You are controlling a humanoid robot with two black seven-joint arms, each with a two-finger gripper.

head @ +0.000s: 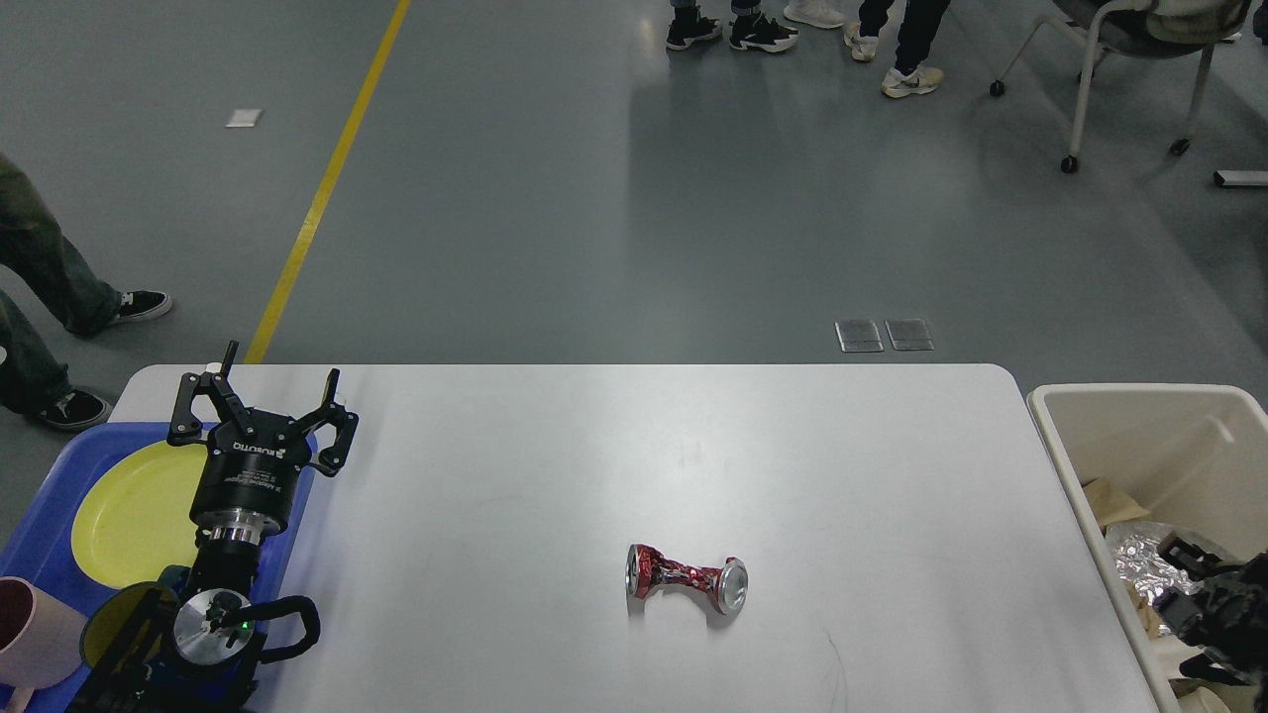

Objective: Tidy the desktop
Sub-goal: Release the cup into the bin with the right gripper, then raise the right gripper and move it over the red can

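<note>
From the head view, the desktop [594, 446] fills the lower frame, bare except for a crushed red can [686, 578] lying near its front middle. The left gripper [260, 391] hangs spread and empty over the tray [45, 485] edge. The right gripper [1204, 594] sits dark over the bin [1129, 396]; I cannot tell its state. The can's pinched waist and round ends could let it roll or twist out of a pinch, and a low reach might knock it off the front edge.

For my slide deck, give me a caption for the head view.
Crushed red can alone on the desktop; open left gripper by the blue tray.
</note>
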